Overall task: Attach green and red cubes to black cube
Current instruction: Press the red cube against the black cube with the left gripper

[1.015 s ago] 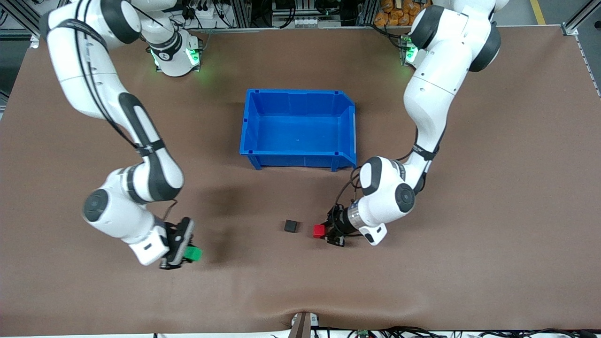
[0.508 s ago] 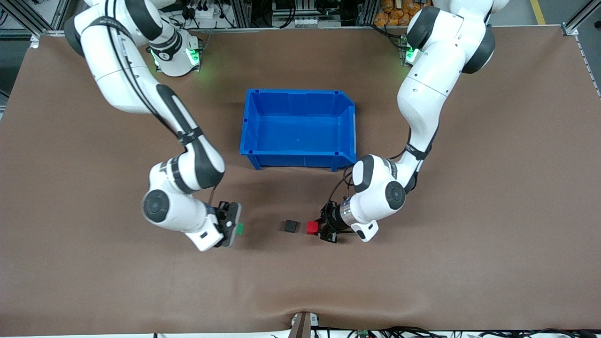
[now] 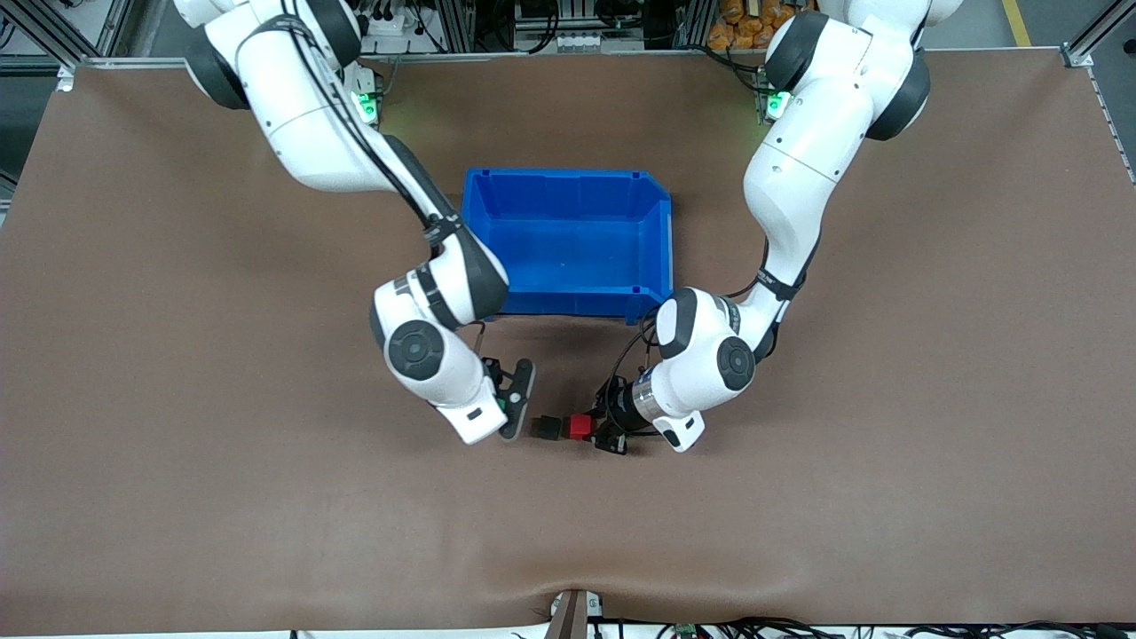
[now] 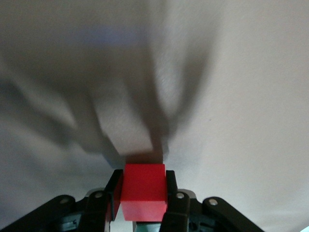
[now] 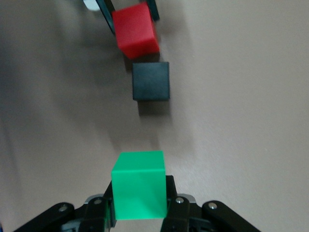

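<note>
The black cube point(image 3: 548, 429) lies on the table, nearer the front camera than the blue bin. My left gripper point(image 3: 589, 429) is shut on the red cube point(image 3: 579, 426) and holds it right beside the black cube, on its left-arm side. The left wrist view shows the red cube point(image 4: 143, 191) between the fingers point(image 4: 171, 188). My right gripper point(image 5: 139, 193) is shut on the green cube point(image 5: 139, 191), low over the table a short gap from the black cube point(image 5: 151, 80), on its right-arm side. The red cube point(image 5: 135, 30) shows past it. In the front view the right gripper point(image 3: 513, 410) hides most of the green cube.
The open blue bin point(image 3: 550, 175) stands mid-table, farther from the front camera than the cubes. The right arm's elbow overlaps its corner in the front view. Bare brown table lies all round.
My right gripper has swung with the green cube from the right arm's end of the table to beside the black cube. My left gripper has brought the red cube up against the black cube.
</note>
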Robot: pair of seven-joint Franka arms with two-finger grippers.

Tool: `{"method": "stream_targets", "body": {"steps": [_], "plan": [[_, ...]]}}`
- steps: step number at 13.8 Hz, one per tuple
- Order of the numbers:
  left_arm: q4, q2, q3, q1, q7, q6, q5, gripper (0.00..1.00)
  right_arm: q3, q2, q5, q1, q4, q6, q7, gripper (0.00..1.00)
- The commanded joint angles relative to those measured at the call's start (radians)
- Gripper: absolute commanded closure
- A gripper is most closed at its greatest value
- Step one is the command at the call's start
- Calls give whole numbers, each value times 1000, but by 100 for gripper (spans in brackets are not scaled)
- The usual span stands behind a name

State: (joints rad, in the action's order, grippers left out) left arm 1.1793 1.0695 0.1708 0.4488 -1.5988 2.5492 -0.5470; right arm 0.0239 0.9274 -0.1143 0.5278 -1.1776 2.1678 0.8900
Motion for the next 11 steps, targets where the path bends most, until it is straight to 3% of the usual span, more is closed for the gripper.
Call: {"method": "stream_targets", "body": {"steps": [1, 6, 9, 10, 11], "plan": [[-35, 24, 3, 18, -32, 22, -17, 100, 13, 34, 15, -18, 59, -17, 0, 100], [-30, 26, 1, 34, -64, 48, -16, 100, 27, 70, 25, -22, 90, 1, -2, 100], [-26, 26, 1, 33, -76, 48, -16, 100, 24, 111, 24, -14, 99, 87, 1, 100], [-24, 27, -1, 31, -70, 48, -16, 78, 22, 116, 22, -14, 99, 105, 3, 100], [-23, 27, -1, 30, -73, 48, -16, 44, 22, 119, 22, -14, 99, 112, 3, 100]]}}
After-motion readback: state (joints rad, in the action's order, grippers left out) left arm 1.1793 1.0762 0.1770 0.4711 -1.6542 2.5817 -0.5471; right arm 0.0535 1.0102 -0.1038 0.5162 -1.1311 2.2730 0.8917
